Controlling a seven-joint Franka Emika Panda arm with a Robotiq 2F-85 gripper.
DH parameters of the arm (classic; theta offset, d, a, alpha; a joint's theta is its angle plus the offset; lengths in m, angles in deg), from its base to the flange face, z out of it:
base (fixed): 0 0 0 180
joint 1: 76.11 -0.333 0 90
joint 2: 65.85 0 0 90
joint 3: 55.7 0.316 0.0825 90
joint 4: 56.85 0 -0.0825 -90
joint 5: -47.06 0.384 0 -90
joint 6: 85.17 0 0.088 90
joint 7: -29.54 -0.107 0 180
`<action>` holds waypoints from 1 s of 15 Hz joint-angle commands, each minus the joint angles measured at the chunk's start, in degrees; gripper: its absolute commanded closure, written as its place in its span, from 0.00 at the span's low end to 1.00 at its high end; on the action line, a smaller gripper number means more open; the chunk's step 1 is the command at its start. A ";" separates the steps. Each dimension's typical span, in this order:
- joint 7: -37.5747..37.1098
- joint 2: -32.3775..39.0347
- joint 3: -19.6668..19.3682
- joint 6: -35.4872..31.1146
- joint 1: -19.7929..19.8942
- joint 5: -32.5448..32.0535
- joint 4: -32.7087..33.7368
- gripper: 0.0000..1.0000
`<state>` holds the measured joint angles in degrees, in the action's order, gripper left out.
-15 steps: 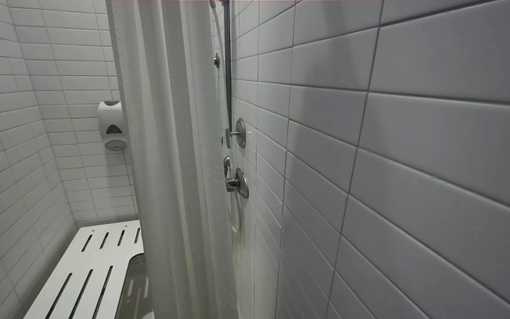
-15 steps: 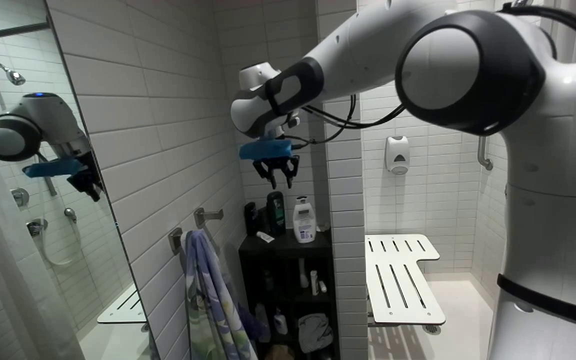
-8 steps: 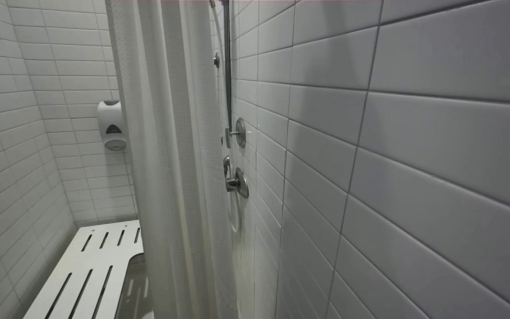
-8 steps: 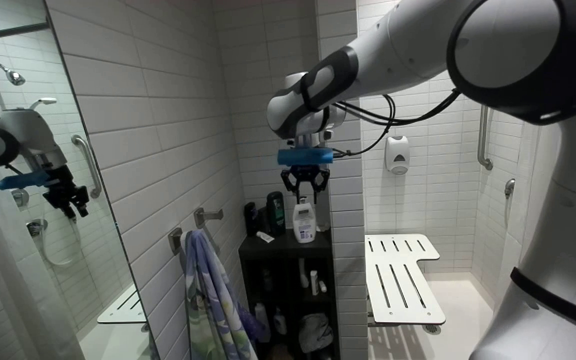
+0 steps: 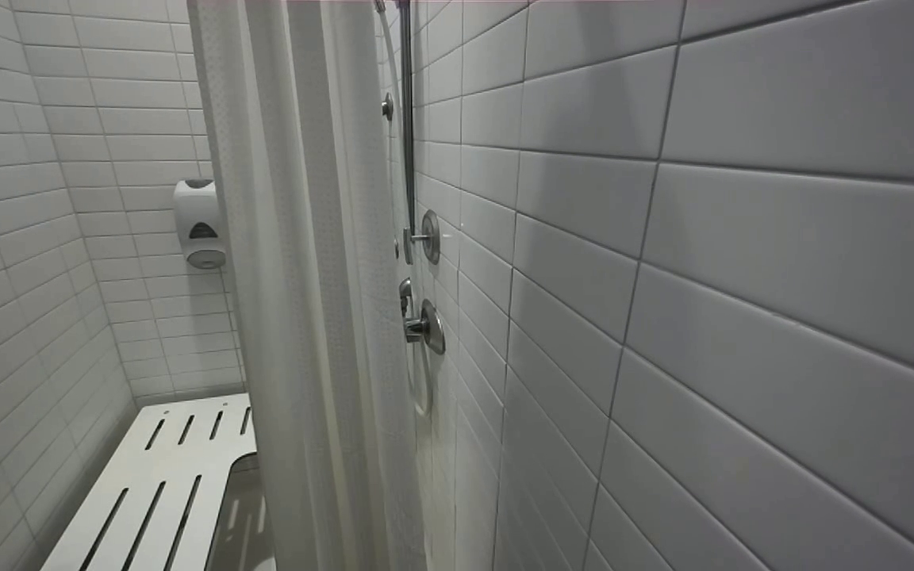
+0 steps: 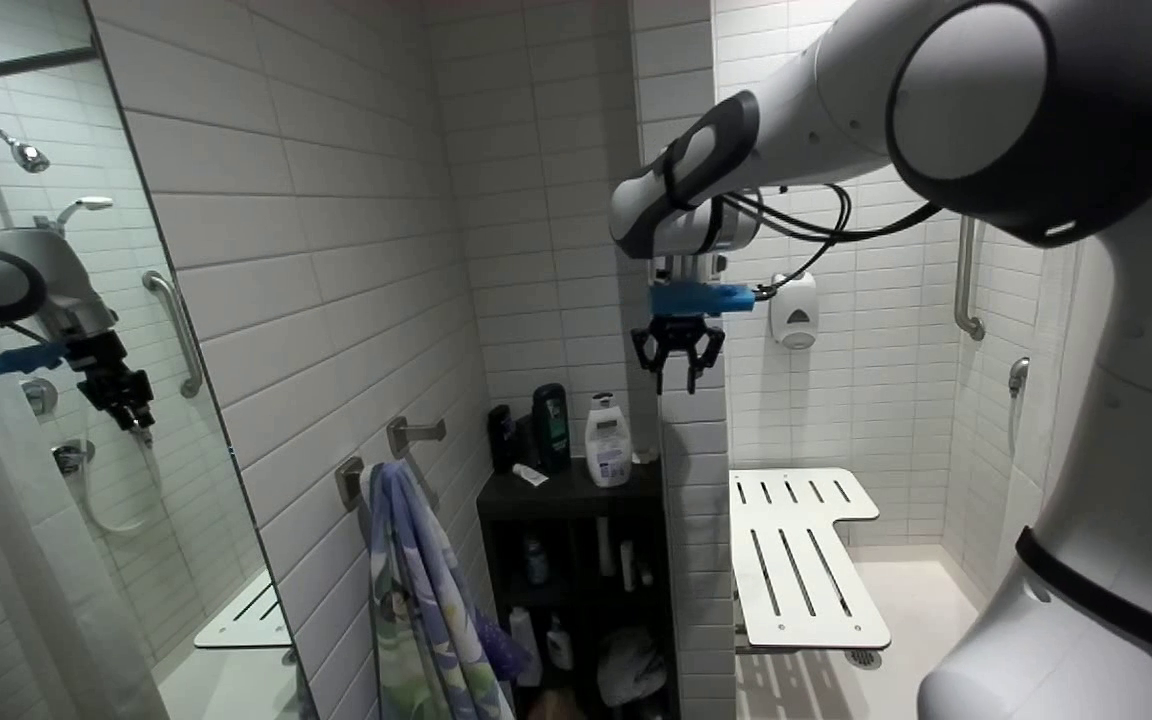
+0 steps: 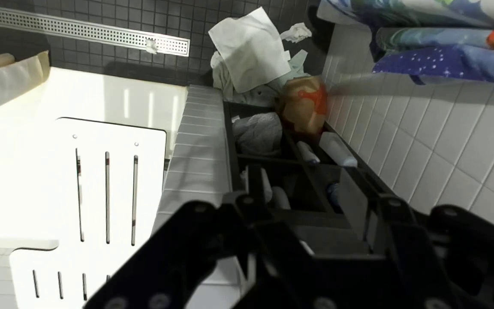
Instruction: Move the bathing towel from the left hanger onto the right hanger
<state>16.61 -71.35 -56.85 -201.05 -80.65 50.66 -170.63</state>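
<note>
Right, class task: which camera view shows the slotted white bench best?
An exterior view shows the bench best: nearly all its seat and both slot rows show. In an exterior view the curtain hides part and the frame crops it. The wrist view shows it from above, but the pincer and frame edge hide one end.

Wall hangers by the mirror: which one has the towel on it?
The left hanger, nearer the mirror in an exterior view: the towel drapes over it, while the right hanger sticks out uncovered.

White tiled walls [image 6: 336, 250]; dark tiled floor [image 7: 84, 56]; tiled partition [image 6: 694, 520] between black shelf unit [image 6: 571, 503] and slotted white bench [image 6: 786, 515]; pale curtain [image 5: 306, 277]
</note>
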 commanded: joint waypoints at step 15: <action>-0.46 7.45 -0.51 -0.16 5.01 -11.33 10.96 0.49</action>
<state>16.11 -63.94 -57.58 -201.41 -75.85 39.31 -159.86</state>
